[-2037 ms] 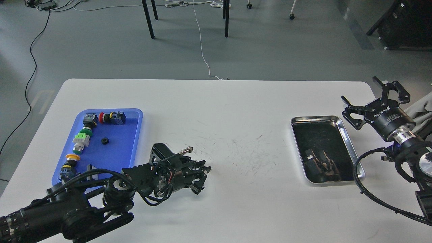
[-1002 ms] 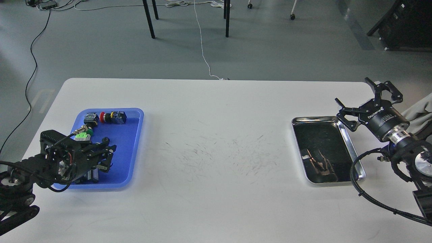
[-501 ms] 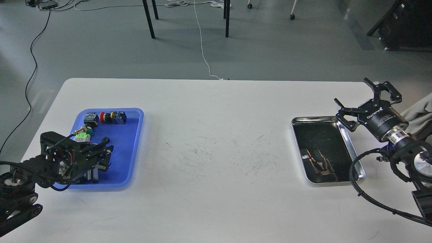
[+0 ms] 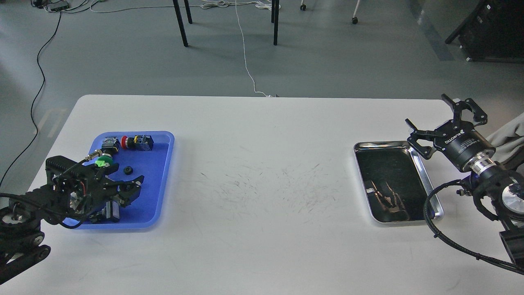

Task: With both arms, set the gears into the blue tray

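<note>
Reaching in from the lower left of the frame, the left arm (image 4: 28, 213) ends in the left gripper (image 4: 129, 189), which hangs over the near half of the blue tray (image 4: 157, 172). Its fingers are spread apart with nothing between them. Just beyond the fingertips, a little higher in the picture, one gear (image 4: 128, 170) lies flat on the tray floor, apart from the gripper. Only this one gear can be made out; the arm covers much of the tray's near left part, so a second cannot be told.

Along the tray's left side a row of push-button switches (image 4: 102, 162) runs away from the camera, partly hidden by the arm, with a green-capped one showing. At the tray's far edge lies a red-capped switch (image 4: 137, 142), with a dark one just left of it.

On the right of the frame, the right arm (image 4: 491, 180) comes in from the lower right corner. The right gripper (image 4: 444, 119) is held above the table's right edge, fingers wide apart and empty, just beyond the far right corner of the steel tray (image 4: 425, 180).

Both trays rest on the white table (image 4: 262, 229), well apart, with faint dark scuffs between them.
</note>
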### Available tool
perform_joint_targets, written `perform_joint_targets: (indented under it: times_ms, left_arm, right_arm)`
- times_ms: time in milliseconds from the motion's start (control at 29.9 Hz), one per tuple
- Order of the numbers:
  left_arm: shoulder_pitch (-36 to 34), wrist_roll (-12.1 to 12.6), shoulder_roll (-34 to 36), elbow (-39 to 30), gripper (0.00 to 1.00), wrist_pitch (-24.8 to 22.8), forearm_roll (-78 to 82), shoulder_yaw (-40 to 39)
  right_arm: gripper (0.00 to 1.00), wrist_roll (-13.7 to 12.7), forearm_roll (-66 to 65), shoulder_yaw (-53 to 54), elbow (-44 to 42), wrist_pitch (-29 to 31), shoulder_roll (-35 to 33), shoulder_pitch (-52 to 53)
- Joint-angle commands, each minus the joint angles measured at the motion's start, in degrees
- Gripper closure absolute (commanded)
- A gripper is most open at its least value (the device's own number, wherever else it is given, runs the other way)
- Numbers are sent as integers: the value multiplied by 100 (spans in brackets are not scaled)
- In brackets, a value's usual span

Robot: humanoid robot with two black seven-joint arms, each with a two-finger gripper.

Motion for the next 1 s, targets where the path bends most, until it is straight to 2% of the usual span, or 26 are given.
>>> perform_joint_targets:
  times_ms: [0, 234, 334, 534, 668, 768, 969]
  left_arm:
    - [-134, 43, 5, -110, 7, -15, -507, -364]
    - [-1214, 149, -118, -57, 5, 28, -2554, -593]
    - [-1619, 158, -582, 83, 5, 37, -3652, -908]
    - [-1840, 184, -1619, 1127, 3, 29, -5507, -1892]
    - [-2023, 114, -2235, 1989, 3, -42, -6861, -2070]
    - [-2094, 44, -2508, 2464, 3, -217, -7792, -2096]
    - [-2165, -132, -2641, 2992, 2, -998, -9208, -2122]
  right_arm:
    - [2, -4, 0, -8, 43, 0, -9, 6]
    - [2, -4, 0, -18, 377, 0, -88, 15]
    - [2, -4, 0, 27, 789, 0, -167, -3]
    - [2, 5, 0, 44, 922, 0, -220, 32]
    - [2, 5, 0, 53, 905, 0, -202, 164]
    - [2, 5, -8, 62, 861, 0, -202, 252]
    - [1, 5, -9, 53, 554, -14, -202, 375]
